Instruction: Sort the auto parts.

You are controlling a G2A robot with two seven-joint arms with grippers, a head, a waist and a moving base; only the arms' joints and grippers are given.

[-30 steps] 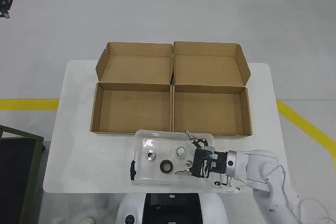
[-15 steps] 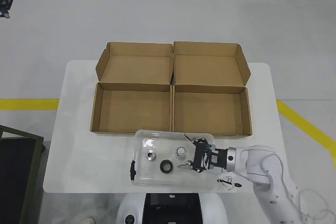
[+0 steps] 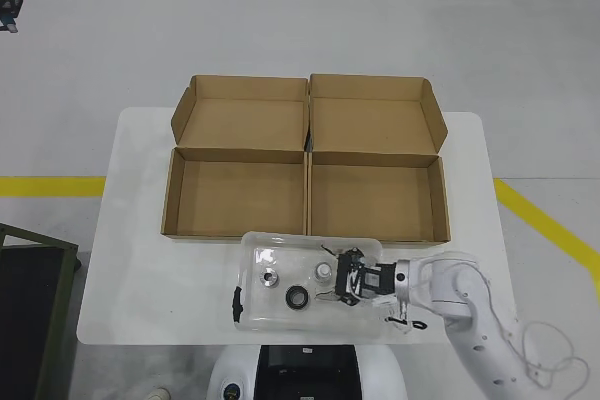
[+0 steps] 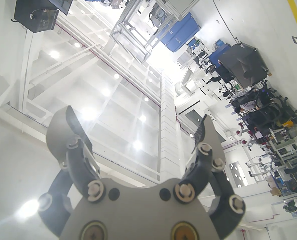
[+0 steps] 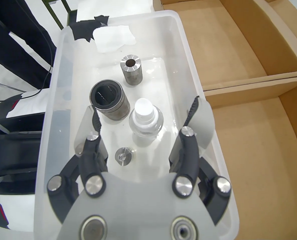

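Now, the white-capped part (image 5: 144,122) is standing upright on the floor of the clear bin (image 5: 186,48). It is sitting squarely between the spread fingers of the right gripper (image 5: 145,111), which is hovering just above it and holding nothing.

Just beside that part, a dark linear bearing (image 5: 109,102) is standing on end. Beyond the two, a steel bush (image 5: 131,69) is standing upright, and a small metal stud (image 5: 123,156) is lying nearer the gripper's palm. Since all four parts are sitting in the bin, you are most likely looking at the start of the sorting, with the first pick being lined up.

The next move is calling for a straight descent, so that the pads bracket the part's body below its cap. You are then needing a firm close. Watch the finger on the bearing's side, because it is hanging near the bearing's rim and could nudge it. After that, the part is needing a lift clear of the bin wall.

Behind the bin, two open cardboard boxes are waiting side by side on the white table (image 3: 130,250), the left box (image 3: 235,195) and the right box (image 3: 370,200). The bin is lying just beside their front walls.

The left gripper (image 4: 137,116) is pointing up at the hall ceiling, its fingers wide apart and holding nothing.
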